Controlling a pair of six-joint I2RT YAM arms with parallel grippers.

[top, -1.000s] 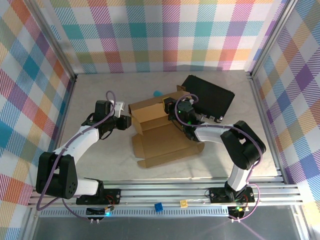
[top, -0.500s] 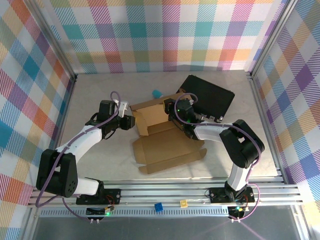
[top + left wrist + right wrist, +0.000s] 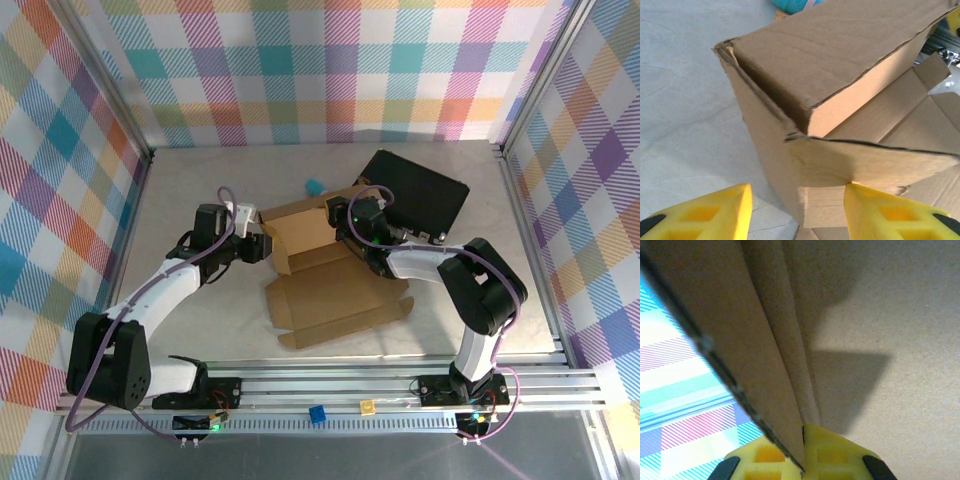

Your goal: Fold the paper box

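Observation:
The paper box, brown corrugated cardboard, lies mid-table with its rear part raised into walls and its lid panel flat toward me. My left gripper is at the box's left end. In the left wrist view it is open, and a side flap and corner of the box stand between the yellow fingers; the right finger touches the flap. My right gripper is at the box's rear right and, in the right wrist view, is shut on a thin upright cardboard wall.
A black rectangular case lies right behind the box, close to the right arm. A small teal object sits behind the box's back wall. Small blue and yellow cubes rest on the front rail. Plaid walls enclose the table.
The box's rear section is still raised, in about the same place. My left gripper has edged right, closing in on the box's left end flap. The right gripper keeps its hold.

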